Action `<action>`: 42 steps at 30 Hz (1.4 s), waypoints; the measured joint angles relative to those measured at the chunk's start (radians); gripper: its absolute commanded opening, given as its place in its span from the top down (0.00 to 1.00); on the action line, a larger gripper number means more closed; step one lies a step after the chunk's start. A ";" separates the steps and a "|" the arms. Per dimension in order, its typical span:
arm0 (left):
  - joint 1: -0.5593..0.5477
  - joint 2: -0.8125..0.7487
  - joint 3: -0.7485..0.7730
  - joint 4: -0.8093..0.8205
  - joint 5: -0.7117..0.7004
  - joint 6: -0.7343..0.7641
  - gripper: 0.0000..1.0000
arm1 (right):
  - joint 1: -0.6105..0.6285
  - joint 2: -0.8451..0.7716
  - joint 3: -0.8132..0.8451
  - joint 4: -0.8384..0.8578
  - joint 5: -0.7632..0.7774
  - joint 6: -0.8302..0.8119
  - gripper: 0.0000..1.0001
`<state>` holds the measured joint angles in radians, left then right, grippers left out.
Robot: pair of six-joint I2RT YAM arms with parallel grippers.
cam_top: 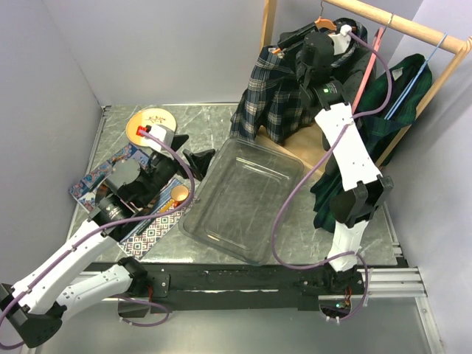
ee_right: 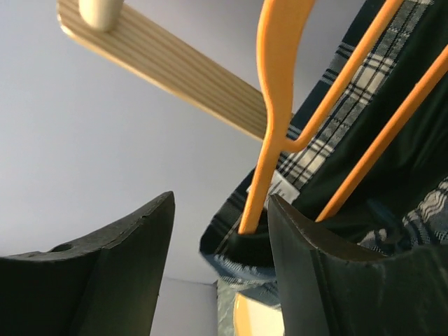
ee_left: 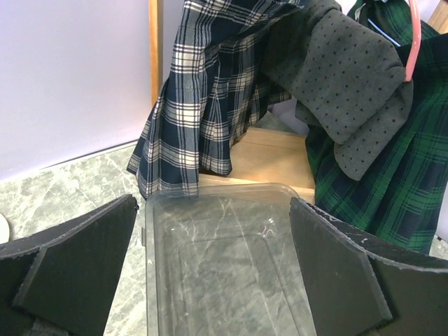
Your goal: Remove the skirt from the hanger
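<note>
A navy plaid skirt (cam_top: 269, 92) hangs on an orange hanger (cam_top: 324, 23) at the left end of the wooden rail (cam_top: 402, 22). My right gripper (cam_top: 318, 46) is raised against the top of that hanger. In the right wrist view its jaws (ee_right: 220, 203) stand open, and the orange hanger (ee_right: 276, 105) arm and the skirt's (ee_right: 364, 91) waistband edge lie against the right finger (ee_right: 315, 273), with a gap to the left finger. My left gripper (ee_left: 213, 203) is open and empty, high over the clear bin, facing the skirt (ee_left: 189, 105).
A clear plastic bin (cam_top: 215, 158) lies in the middle of the table. A grey dotted garment (ee_left: 350, 84) and a green plaid skirt (cam_top: 402, 96) hang further right, with a pink hanger (cam_top: 369, 66). The rack's wooden base (cam_top: 287, 151) sits under the clothes. A yellow disc (cam_top: 151, 122) and patterned mat (cam_top: 92, 184) lie left.
</note>
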<state>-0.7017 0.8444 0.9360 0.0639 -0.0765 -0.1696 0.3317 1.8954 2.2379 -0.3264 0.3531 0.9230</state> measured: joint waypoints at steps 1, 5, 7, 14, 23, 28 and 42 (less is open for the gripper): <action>0.000 -0.001 0.000 0.000 0.000 0.000 0.03 | -0.001 0.005 0.000 0.004 0.003 0.000 0.35; 0.000 0.000 0.000 -0.001 0.001 0.000 0.03 | -0.010 0.030 -0.001 0.016 0.005 0.009 0.33; 0.000 0.000 0.000 -0.001 0.001 0.000 0.03 | -0.014 0.043 -0.003 0.031 0.004 0.015 0.33; 0.000 -0.020 -0.010 0.003 -0.001 0.003 0.03 | -0.018 0.105 0.006 0.068 -0.002 0.054 0.36; 0.000 -0.029 -0.012 0.005 0.000 0.010 0.03 | -0.031 0.130 0.005 0.140 -0.026 0.079 0.48; 0.000 -0.027 -0.012 0.005 0.001 0.010 0.03 | -0.038 0.130 -0.001 0.220 -0.040 0.059 0.49; 0.000 -0.023 -0.012 0.005 0.002 0.011 0.03 | -0.040 0.130 -0.021 0.237 -0.052 0.024 1.00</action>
<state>-0.7021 0.8219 0.9241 0.0689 -0.0742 -0.1589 0.2916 2.0258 2.2173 -0.0895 0.3012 0.9466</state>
